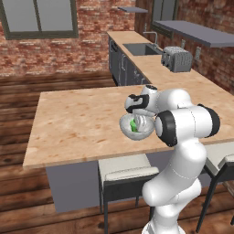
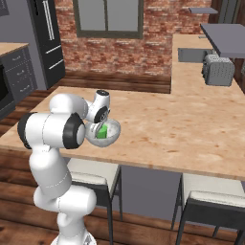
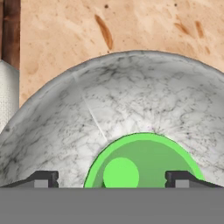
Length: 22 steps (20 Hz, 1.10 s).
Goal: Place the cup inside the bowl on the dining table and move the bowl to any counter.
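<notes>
Dining table (image 1: 77, 123) bears bowl (image 3: 87, 113) holding cup (image 3: 144, 162); toaster (image 1: 177, 59) well apart.

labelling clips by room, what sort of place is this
A rendered home kitchen, most likely: a sink set in a counter, a toaster against brick walls, and a dining table with stools tucked under it.

1. The bowl (image 3: 131, 100) is seen from above, its grey-white, dark-veined inside facing the camera.
2. The green cup (image 3: 144, 162) sits upright inside the bowl, its open mouth and lighter bottom visible.
3. The gripper (image 3: 111, 180) has its two dark tips spread wide, one on each side of the cup's left wall, apart from it.
4. The wood-look dining table (image 3: 87, 30) lies beyond the bowl's rim.
</notes>
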{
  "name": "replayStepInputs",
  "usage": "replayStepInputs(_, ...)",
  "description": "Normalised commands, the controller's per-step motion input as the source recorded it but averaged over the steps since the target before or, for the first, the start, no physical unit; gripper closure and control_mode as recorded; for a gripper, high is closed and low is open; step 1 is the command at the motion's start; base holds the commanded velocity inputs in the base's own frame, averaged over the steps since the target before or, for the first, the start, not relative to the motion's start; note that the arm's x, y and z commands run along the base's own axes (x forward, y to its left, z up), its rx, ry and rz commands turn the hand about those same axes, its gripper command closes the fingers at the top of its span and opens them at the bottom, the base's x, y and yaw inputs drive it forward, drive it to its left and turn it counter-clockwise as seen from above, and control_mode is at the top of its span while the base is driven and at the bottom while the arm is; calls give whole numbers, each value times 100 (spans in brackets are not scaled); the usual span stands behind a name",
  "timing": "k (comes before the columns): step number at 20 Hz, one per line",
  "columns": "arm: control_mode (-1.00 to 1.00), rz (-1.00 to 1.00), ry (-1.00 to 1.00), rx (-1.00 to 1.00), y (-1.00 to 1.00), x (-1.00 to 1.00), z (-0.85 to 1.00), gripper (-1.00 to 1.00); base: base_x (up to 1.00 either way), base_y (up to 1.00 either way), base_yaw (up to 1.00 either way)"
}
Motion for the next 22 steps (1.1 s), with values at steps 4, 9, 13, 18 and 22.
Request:
replayStepInputs(4, -100, -1, 0, 0, -19, -5, 8, -100, 0, 0, 0)
replayStepInputs(9, -100, -1, 0, 0, -10, 0, 21, -100, 0, 0, 0)
replayStepInputs(13, -100, -1, 0, 0, 0, 0, 30, -100, 0, 0, 0)
replayStepInputs(18, -100, -2, 0, 0, 0, 0, 26, -100, 0, 0, 0)
replayStepInputs(22, -100, -15, 0, 0, -1, -2, 12, -100, 0, 0, 0)
